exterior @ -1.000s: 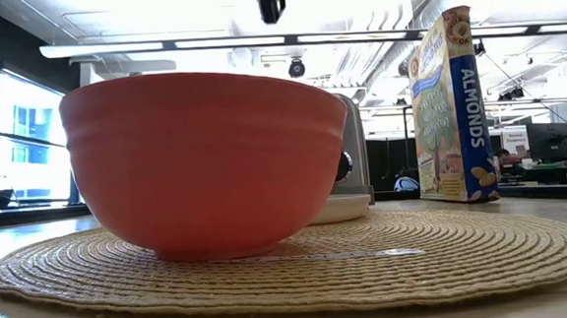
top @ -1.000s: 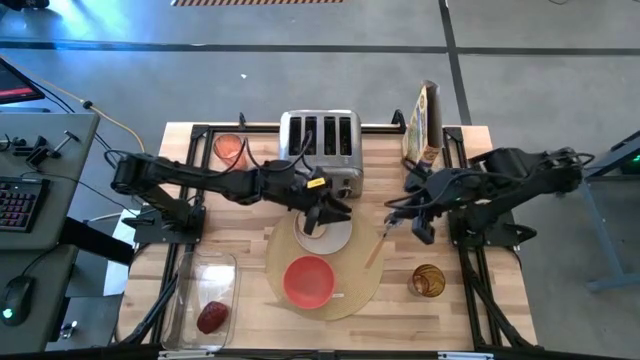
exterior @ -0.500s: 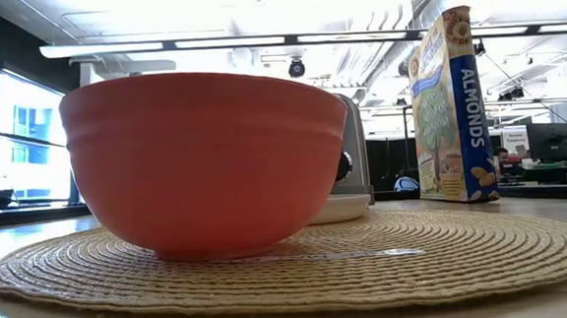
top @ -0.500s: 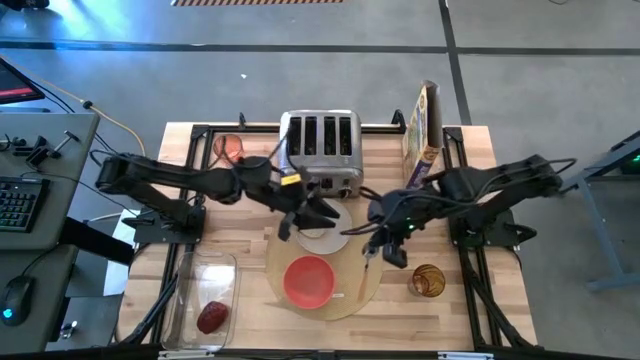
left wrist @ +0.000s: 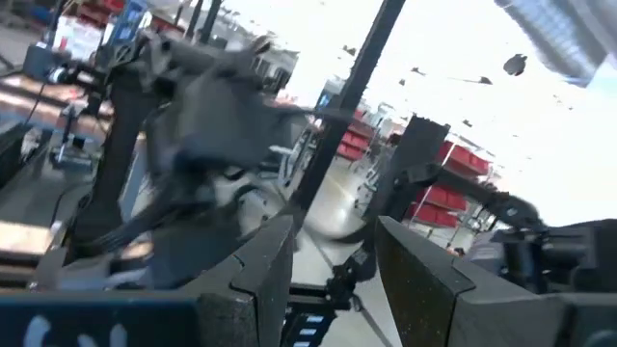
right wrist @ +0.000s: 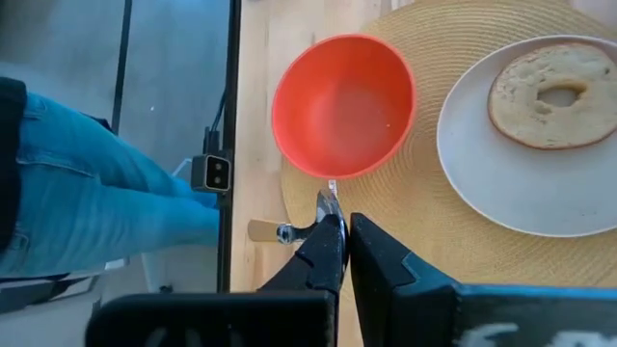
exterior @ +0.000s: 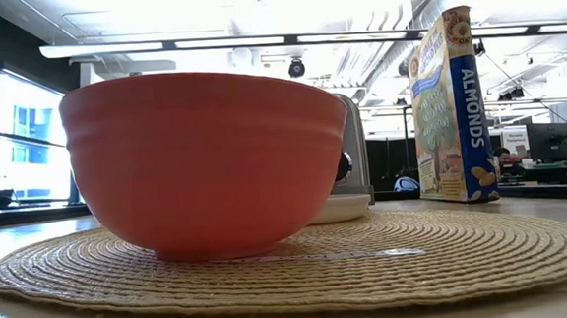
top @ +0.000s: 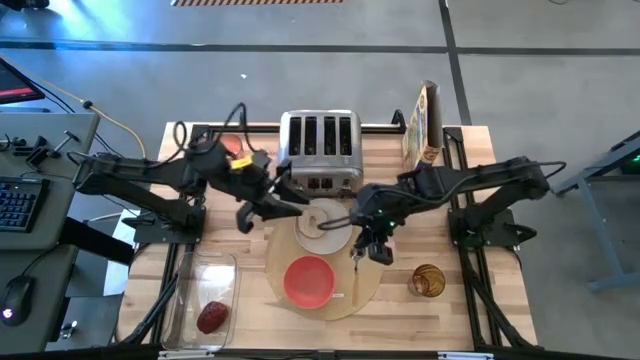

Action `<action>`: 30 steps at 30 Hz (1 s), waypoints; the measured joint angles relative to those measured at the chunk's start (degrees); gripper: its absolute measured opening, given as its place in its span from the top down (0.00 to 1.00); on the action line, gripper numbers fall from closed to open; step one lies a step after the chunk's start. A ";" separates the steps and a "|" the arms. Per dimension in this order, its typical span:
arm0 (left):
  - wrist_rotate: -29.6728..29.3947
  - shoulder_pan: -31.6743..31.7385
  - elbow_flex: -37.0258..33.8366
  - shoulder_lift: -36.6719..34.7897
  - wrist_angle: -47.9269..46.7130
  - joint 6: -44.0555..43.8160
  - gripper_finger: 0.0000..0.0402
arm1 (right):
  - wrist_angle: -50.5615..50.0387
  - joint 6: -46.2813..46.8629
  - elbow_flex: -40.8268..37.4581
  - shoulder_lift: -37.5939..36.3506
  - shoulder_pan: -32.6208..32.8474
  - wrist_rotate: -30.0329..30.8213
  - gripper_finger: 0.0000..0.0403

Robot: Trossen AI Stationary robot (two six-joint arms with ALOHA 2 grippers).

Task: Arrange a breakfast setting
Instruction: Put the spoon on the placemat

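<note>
While over placemat (top: 372,287) edge, right gripper (top: 357,252) pinches spoon (right wrist: 329,204), beside bowl (top: 308,281)

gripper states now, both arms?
Left gripper: open, holding nothing, beside the toaster.
Right gripper: closed on the spoon, over the placemat.

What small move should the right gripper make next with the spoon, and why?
Probably lower it onto the placemat beside the red bowl and let go: the right gripper is shut on the spoon, hanging over the mat's edge near the bowl.
</note>
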 joint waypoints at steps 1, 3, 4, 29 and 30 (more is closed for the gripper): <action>0.00 -0.14 0.00 -0.63 -0.14 0.00 0.66 | -0.02 -0.60 0.00 0.32 -0.63 -0.80 1.00; -0.40 -0.57 0.00 -1.72 -0.10 0.40 0.66 | 0.05 -1.92 0.00 0.87 -1.75 -2.07 1.00; -0.89 -0.78 0.00 -2.27 -0.20 0.76 0.66 | 0.07 -2.61 0.00 1.11 -2.28 -2.65 1.00; -6.41 -1.42 0.00 -4.40 -1.96 2.38 0.66 | 24.01 -0.69 -24.35 0.45 -6.12 -15.69 1.00; -6.87 -1.42 0.00 -4.42 -1.92 2.40 0.66 | 25.82 -0.01 -25.63 0.39 -6.17 -16.42 1.00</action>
